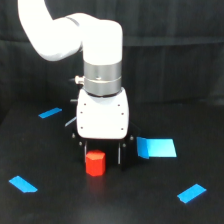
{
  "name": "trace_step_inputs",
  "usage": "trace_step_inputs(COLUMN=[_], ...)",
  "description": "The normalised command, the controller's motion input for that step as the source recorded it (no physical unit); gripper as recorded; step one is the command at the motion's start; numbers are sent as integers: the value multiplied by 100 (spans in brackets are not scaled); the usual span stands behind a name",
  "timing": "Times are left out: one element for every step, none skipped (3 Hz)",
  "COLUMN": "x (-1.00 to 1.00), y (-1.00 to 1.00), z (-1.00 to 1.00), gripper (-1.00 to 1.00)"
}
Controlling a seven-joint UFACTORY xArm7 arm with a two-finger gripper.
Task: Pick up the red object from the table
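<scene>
The red object (95, 163), a small red-orange block, stands upright on the black table (55, 205) near the middle of the exterior view. My gripper (103, 158) hangs directly over it on the white arm, pointing down. Its two dark fingers are spread wide, one on each side of the block, and the block sits closer to the finger on the exterior view's left. The jaws are open and neither pad visibly touches the block. The block's top is not hidden by the gripper body.
Blue tape strips lie on the table at the exterior view's left rear (50, 113), front left (23, 184) and front right (191, 193). A light-blue rectangle (157, 147) lies just right of the gripper. A dark curtain backs the scene.
</scene>
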Motion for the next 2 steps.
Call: trace_step_inputs(x=[-14,-5], y=[2,6], z=[0,13], gripper=[-92,-94])
